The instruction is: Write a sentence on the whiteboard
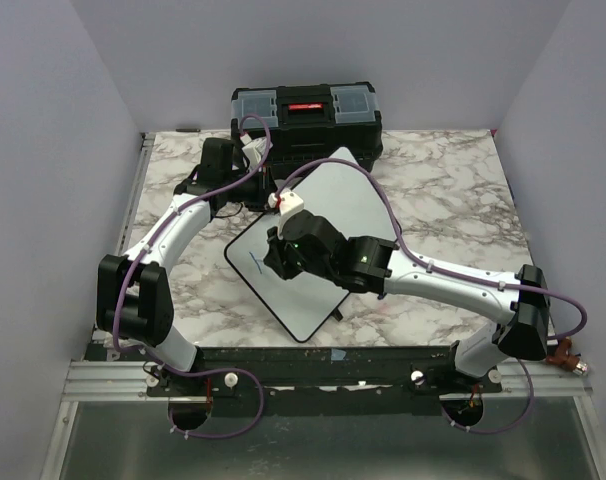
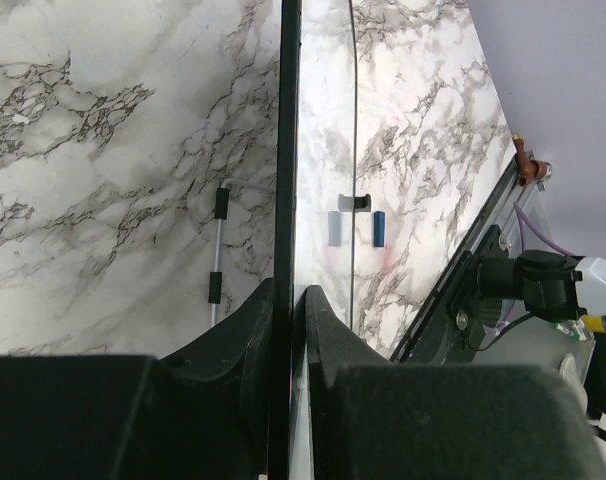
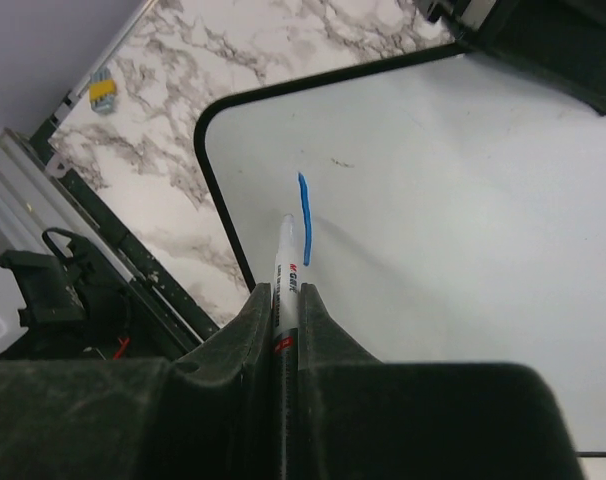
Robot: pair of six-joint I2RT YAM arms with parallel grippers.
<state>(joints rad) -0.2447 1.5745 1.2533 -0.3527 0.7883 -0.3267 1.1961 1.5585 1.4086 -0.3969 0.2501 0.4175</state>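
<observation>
Counter: grey-veined white marble counter. It carries everything described here.

Whiteboard: large glossy white rectangular whiteboard with a thin black frame. It stands at a slant at the middle of the counter, turned cornerwise. If it pivots or slides during a stroke, the line of writing will probably run crooked.

Toolbox: black plastic toolbox with a red strip in its handle, at 12 o'clock just beyond the board's far corner. No lettering on it can be read.

Left hand: the left hand has its jaws closed on the board's black frame, along the 11 o'clock edge. The frame is thin, so this hold could slip under writing pressure.

Right hand: the right hand is clamped on the marker, low over the board's 9 o'clock corner. It may wipe across wet ink.

Cable: a purple cable arcs over the board's 3 o'clock side. It might drag through lettering.

Marker: slim white marker, tip at the board. Red print on the barrel begins with what looks like "GR", and the rest is hidden. Hard pressure could push the barrel back between the jaws.

Sentence: only one short blue stroke of the sentence shows, close to the frame. No letter can be read yet. Little room remains toward 9 o'clock.
</observation>
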